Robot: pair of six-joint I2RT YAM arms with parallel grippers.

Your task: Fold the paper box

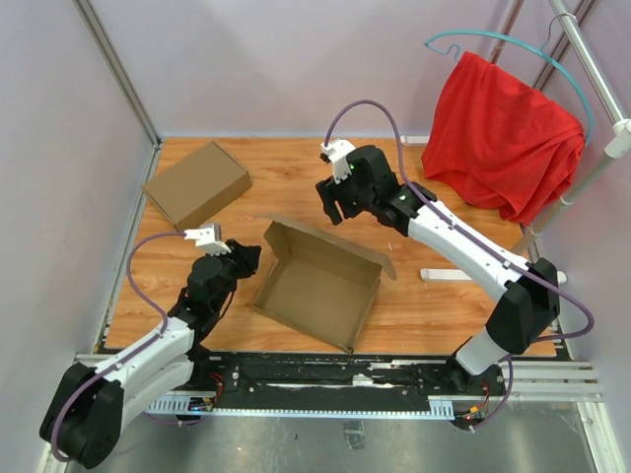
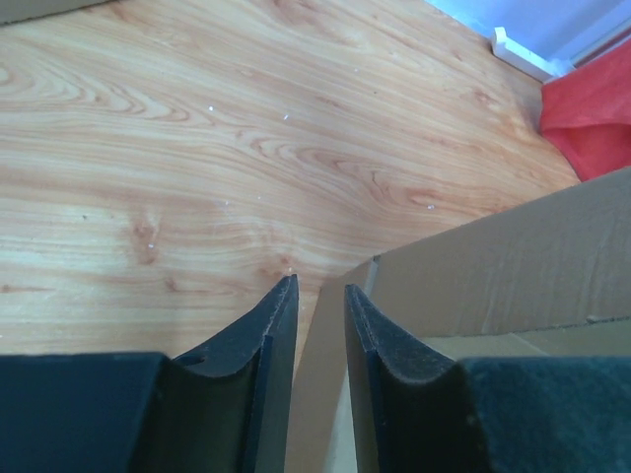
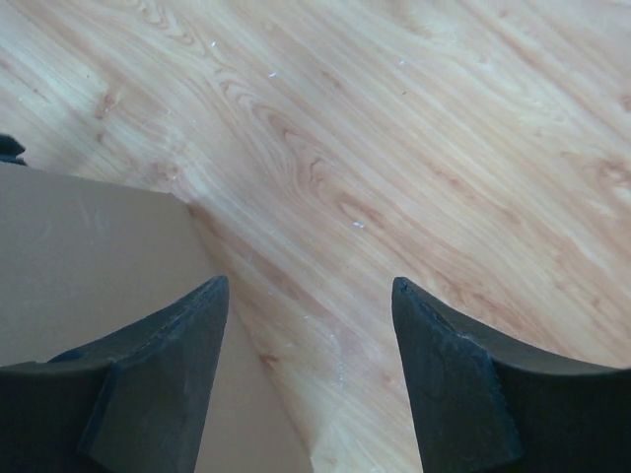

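The paper box (image 1: 320, 286) lies open in the middle of the table, a brown tray with raised walls and its lid flap (image 1: 330, 244) standing at the back. My left gripper (image 1: 252, 260) is at the box's left wall. In the left wrist view the gripper (image 2: 320, 284) is partly open at that thin cardboard wall (image 2: 325, 374), and the back wall (image 2: 513, 266) runs off to the right. My right gripper (image 1: 333, 209) hovers open above the box's back edge. In the right wrist view the gripper (image 3: 310, 281) holds nothing, and the cardboard (image 3: 89, 266) lies under its left finger.
A second brown box (image 1: 195, 183), closed, sits at the back left. A red cloth (image 1: 503, 138) hangs from a hanger on a rack at the right. A white strip (image 1: 454, 275) lies on the wood right of the box.
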